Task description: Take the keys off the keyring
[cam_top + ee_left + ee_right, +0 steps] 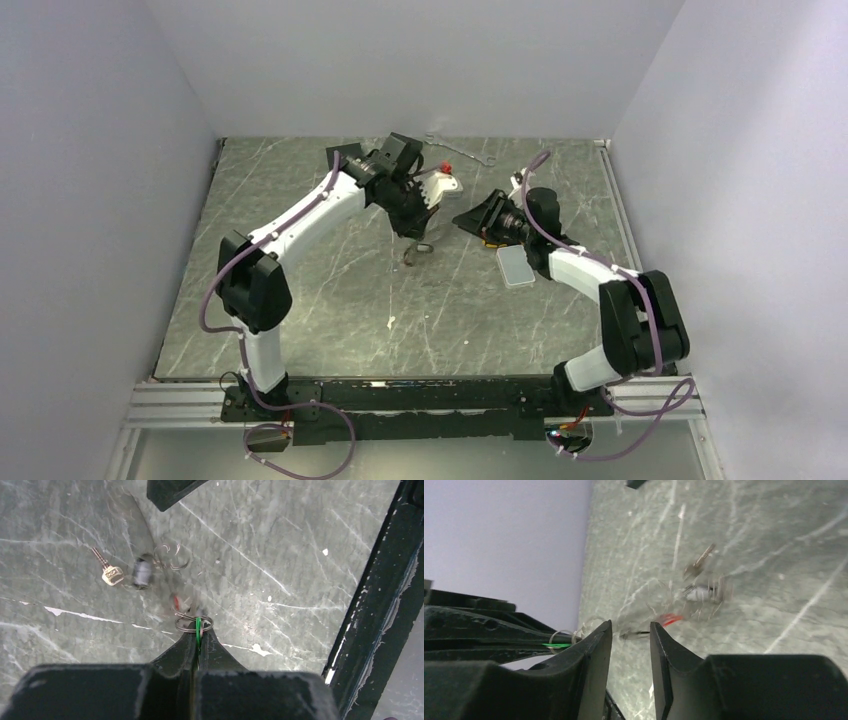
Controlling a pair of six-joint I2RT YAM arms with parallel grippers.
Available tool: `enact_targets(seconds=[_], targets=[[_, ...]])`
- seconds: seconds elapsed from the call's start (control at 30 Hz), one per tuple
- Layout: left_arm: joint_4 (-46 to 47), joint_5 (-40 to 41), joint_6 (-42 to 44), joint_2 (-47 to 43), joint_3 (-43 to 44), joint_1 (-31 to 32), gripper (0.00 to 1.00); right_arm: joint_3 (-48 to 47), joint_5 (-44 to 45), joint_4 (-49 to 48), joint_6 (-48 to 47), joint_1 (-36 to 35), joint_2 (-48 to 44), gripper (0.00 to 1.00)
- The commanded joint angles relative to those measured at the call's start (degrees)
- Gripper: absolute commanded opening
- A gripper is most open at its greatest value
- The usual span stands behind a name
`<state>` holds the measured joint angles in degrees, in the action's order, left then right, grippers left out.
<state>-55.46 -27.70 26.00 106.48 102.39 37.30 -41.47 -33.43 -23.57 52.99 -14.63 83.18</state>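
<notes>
My left gripper (198,630) is shut on a green key (198,626), and a thin grey keyring (186,626) loops round its fingertips. Below it hang a blurred red key (176,601), a black-headed key (142,573), a brass key (108,570) and a second thin ring (172,558), all just above the table. In the top view the bunch (418,252) dangles under the left gripper (413,226). My right gripper (630,629) is open and empty, level with the hanging bunch (704,587) and next to the left gripper's tips; it shows at centre right in the top view (464,218).
A white object with a red knob (446,183) and a thin silver wrench (462,151) lie behind the grippers. A pale flat box (515,267) lies under the right forearm. Walls close in the marbled table (330,320) on three sides.
</notes>
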Motion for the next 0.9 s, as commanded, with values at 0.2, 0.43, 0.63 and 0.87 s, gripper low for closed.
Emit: enact_targets(seconds=[0.2, 0.43, 0.63, 0.87], targets=[[4.06, -2.91, 4.93, 3.18, -6.57, -3.75, 0.00, 1.91, -7.43, -0.86, -2.81, 0.65, 11.69, 0.47], [2.98, -6.92, 11.59, 0.09, -10.93, -6.80, 0.00, 1.31, -8.98, -1.22, -9.41, 0.66, 7.35, 0.54], [3.48, -6.20, 14.82, -4.24, -11.75, -6.66, 0.00, -0.63, -6.86, 0.66, -18.54, 1.06, -0.07, 0.58], [-1.93, -5.50, 21.06, -6.61, -8.45, -5.05, 0.00, -6.36, -2.58, 6.95, -30.03, 2.54, -8.42, 0.78]])
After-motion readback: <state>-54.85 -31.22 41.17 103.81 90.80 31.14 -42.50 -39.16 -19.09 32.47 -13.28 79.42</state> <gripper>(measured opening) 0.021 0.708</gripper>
